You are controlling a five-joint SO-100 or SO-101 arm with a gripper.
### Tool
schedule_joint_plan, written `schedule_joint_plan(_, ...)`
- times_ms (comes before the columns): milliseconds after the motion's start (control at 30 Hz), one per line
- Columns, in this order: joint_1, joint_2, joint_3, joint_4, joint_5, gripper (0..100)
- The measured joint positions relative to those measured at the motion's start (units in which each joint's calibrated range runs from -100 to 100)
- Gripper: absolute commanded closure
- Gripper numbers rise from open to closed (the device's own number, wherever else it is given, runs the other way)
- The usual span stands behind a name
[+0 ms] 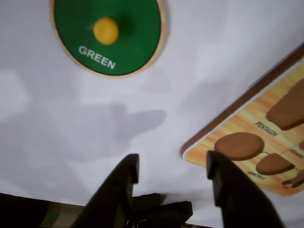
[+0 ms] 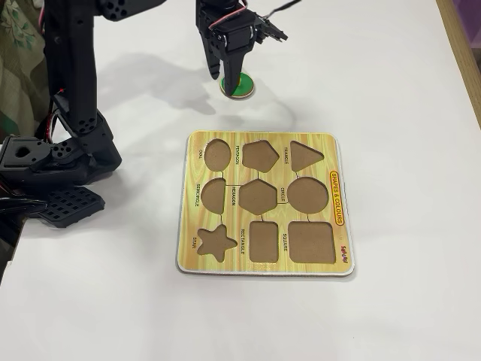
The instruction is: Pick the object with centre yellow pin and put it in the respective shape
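A green round piece (image 1: 108, 37) with a yellow centre pin (image 1: 105, 30) and the word GREEN lies flat on the white table at the top of the wrist view. In the fixed view it (image 2: 242, 88) lies beyond the board, partly hidden by the gripper. My gripper (image 1: 172, 167) is open and empty, hanging above the table just short of the piece; in the fixed view it (image 2: 226, 75) hovers over the piece's near-left side. The wooden shape board (image 2: 337, 194) has several empty cut-outs, among them a circle hole (image 2: 307, 195).
The arm's black base and clamp (image 2: 52, 162) stand at the left of the fixed view. The board's corner with an oval hole (image 1: 239, 145) shows at the right of the wrist view. A wooden table edge (image 2: 460, 45) runs at the far right.
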Motion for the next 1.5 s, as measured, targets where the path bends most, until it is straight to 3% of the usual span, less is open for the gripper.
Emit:
schedule_joint_plan(333, 5.8, 0.0, 0.0, -0.9, 0.3, 83)
schedule_joint_plan(600, 5.9, 3.7, -2.3, -8.9, 0.3, 83)
schedule_joint_plan(1167, -2.9, 7.5, -9.0, -9.5, -0.2, 83)
schedule_joint_plan(1500, -3.2, 7.5, -9.1, -9.5, -0.2, 83)
